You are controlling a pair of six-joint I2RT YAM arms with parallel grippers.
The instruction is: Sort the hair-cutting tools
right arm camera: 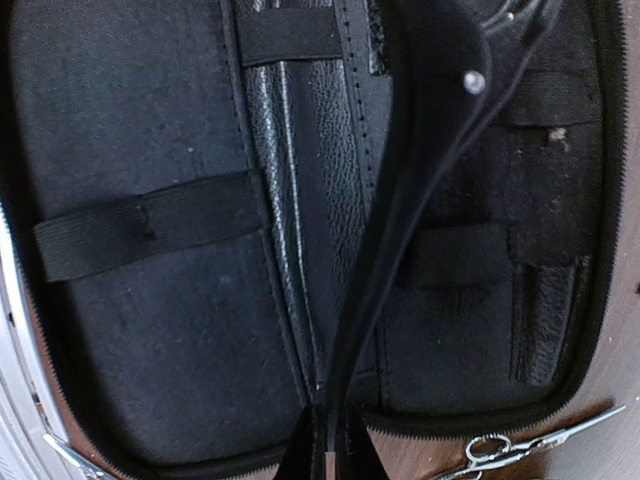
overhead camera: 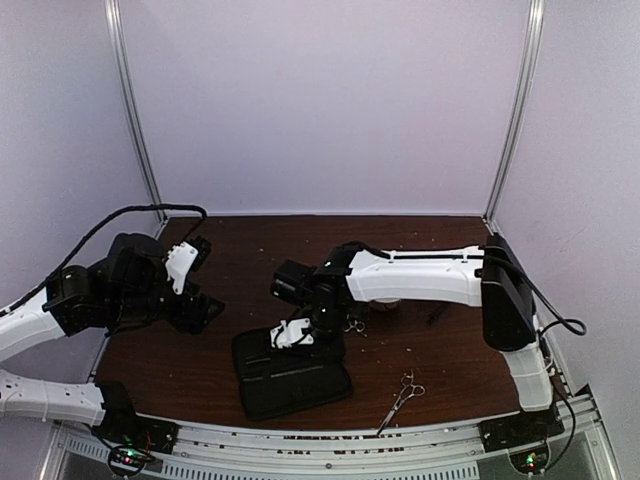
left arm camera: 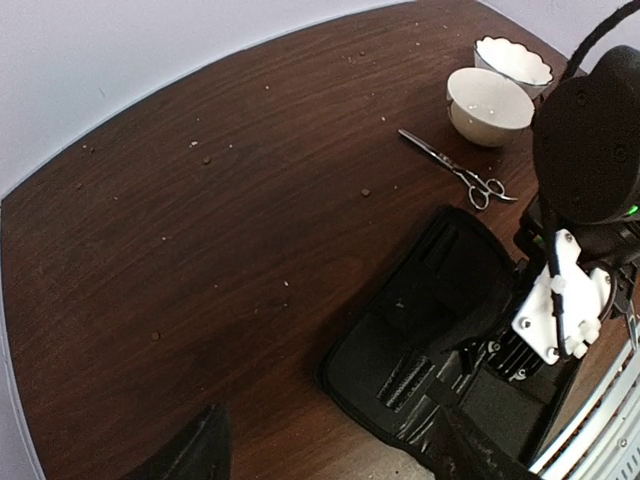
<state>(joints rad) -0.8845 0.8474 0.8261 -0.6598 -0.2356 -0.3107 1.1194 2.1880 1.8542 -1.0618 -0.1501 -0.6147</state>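
A black case [overhead camera: 290,375] lies open at the table's front centre. My right gripper [overhead camera: 300,335] hangs over it, shut on a thin dark tool [right arm camera: 420,170] that runs up across the case's inside [right arm camera: 150,330] from the gripper [right arm camera: 328,450]. One pair of silver scissors [overhead camera: 353,325] lies just behind the case, also seen in the left wrist view [left arm camera: 460,172] and at the case's edge in the right wrist view [right arm camera: 510,447]. A second pair of scissors [overhead camera: 402,397] lies near the front edge. Another dark stick [overhead camera: 435,315] lies further right. My left gripper [overhead camera: 205,282] is open and empty, left of the case [left arm camera: 440,330].
Two white bowls [left arm camera: 488,105] [left arm camera: 515,62] stand behind the scissors, mostly hidden under the right arm in the top view. Elastic straps [right arm camera: 150,235] cross the case's pockets. Small crumbs dot the brown table [left arm camera: 200,200]. White walls close in the back and sides.
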